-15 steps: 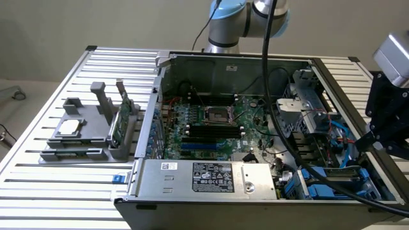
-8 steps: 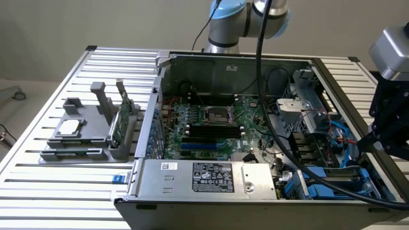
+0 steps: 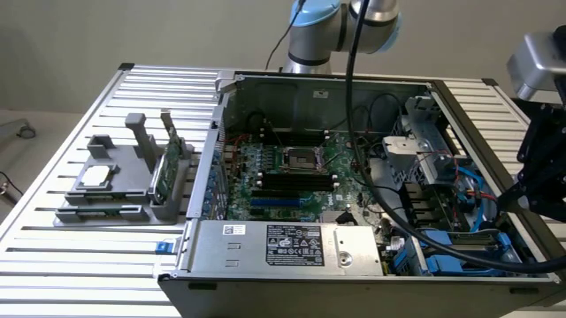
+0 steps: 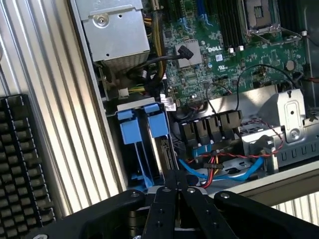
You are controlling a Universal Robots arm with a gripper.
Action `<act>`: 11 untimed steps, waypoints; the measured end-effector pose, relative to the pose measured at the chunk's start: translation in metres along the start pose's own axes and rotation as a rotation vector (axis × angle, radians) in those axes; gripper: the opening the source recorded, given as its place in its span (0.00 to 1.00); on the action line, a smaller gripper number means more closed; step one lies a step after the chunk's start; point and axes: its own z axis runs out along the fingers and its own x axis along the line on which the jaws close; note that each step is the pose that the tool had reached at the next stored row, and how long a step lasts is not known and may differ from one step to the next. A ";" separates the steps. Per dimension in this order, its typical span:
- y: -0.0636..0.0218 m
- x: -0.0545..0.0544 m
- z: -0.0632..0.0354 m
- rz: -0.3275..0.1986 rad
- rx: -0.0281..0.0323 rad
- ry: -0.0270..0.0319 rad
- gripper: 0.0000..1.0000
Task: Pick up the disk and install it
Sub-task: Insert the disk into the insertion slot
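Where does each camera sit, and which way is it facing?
Exterior view: off the arm, raised, looking down on the open computer case on the slatted table; the arm rises behind the case.
Wrist view: on the wrist, looking down past the shut hand into the case corner holding the blue drive carriers.
Shared: the motherboard, the silver power supply and the blue drive carriers appear in both.

"Where's the arm?"
"The arm (image 3: 320, 33) stands at the top centre of the exterior view, grey with pale blue joint caps. Its wrist (image 3: 541, 69) enters at the upper right edge."
"And the gripper?"
"The gripper (image 4: 173, 185) hangs below the wrist, black linkages folded inward, fingers pressed together."
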 end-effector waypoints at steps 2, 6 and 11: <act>0.0000 0.000 0.0003 0.037 0.0053 0.0007 0.11; 0.0000 0.000 0.0013 0.109 0.0154 0.0019 0.11; 0.0001 0.001 0.0053 0.199 0.0280 0.0037 0.11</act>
